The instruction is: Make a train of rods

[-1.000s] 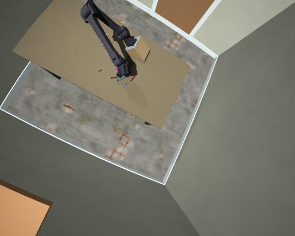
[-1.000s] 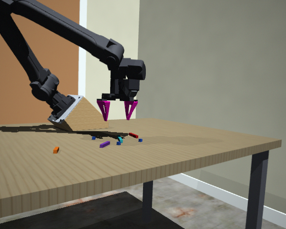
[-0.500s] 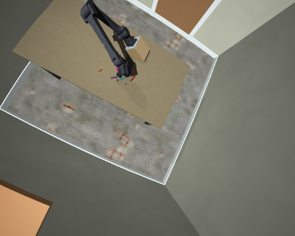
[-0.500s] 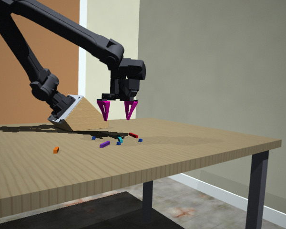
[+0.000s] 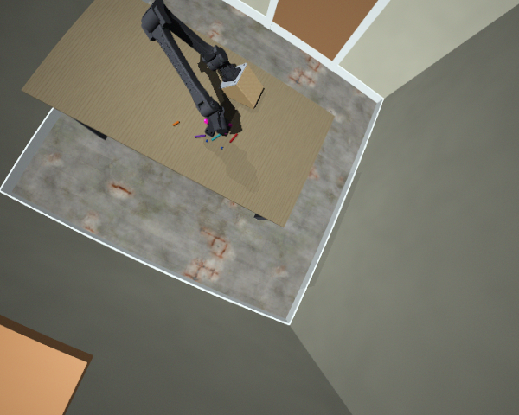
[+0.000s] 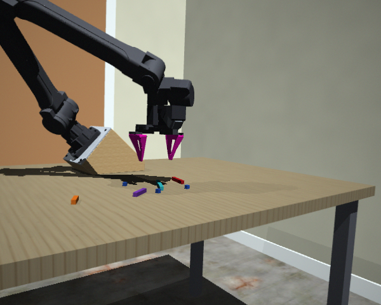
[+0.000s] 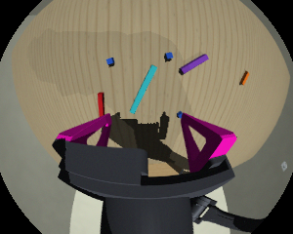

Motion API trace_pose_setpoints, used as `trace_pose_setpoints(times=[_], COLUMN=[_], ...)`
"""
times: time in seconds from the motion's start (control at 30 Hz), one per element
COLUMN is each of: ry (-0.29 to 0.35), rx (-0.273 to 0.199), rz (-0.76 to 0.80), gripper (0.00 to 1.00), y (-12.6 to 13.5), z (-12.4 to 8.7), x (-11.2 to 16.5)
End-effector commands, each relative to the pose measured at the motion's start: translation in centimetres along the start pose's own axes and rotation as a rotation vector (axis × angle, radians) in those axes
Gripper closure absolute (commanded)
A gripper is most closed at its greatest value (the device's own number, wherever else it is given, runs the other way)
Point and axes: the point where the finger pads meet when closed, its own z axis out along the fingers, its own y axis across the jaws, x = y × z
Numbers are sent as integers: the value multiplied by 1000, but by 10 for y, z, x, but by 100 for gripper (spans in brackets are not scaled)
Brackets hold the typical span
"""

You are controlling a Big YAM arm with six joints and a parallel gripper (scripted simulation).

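Observation:
My gripper (image 6: pixel 155 154) with magenta fingers hangs open and empty well above the table; it also shows in the wrist view (image 7: pixel 146 132). Below it lie loose rods, all apart. A turquoise rod (image 7: pixel 143 89) lies in the middle. A red rod (image 7: pixel 100 100) is to its left in the wrist view and a purple rod (image 7: pixel 193 64) to its right. An orange rod (image 7: pixel 244 78) lies farther off alone. Three small blue rods lie around: one (image 7: pixel 110 61), one (image 7: pixel 168 57) and one by my right finger (image 7: pixel 180 115). In the exterior view I see the turquoise (image 6: pixel 159 185), red (image 6: pixel 177 180), purple (image 6: pixel 139 192) and orange (image 6: pixel 74 199) rods.
The arm's base sits on a wooden wedge block (image 6: pixel 113 154) on the table behind the rods. The table's right edge (image 6: pixel 364 190) is far from the rods.

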Motion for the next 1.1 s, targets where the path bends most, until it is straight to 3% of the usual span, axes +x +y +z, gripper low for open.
trace_pose_setpoints(times=[0.0, 0.07, 0.23, 0.33, 0.37, 0.4, 0.5, 0.53, 0.63, 0.67, 0.7, 0.87, 0.9, 1.0, 1.07], ry=[-32, -32, -40, 3, -36, -39, -7, -41, -41, -2, -34, -7, -41, -17, -31], rx=[-16, -16, -16, -3, -15, -14, -6, -12, -12, -7, -12, -1, -9, -2, -10], rz=[-40, -40, -249, -243, -340, -342, -340, -442, -442, -431, -531, -544, -622, -631, -683], gripper=[0, 0, 0, 0, 0, 0, 0, 0, 0, 0, 0, 0, 0, 0, 0], y=[12, 12, 26, 14, 29, 30, 22, 36, 36, 25, 39, 33, 45, 40, 46], z=[-11, -11, -14, 2, -13, -14, -2, -15, -15, 0, -12, -2, -15, -6, -11], x=[-16, -16, -17, -6, -17, -17, -8, -16, -16, -10, -16, -4, -15, -6, -16])
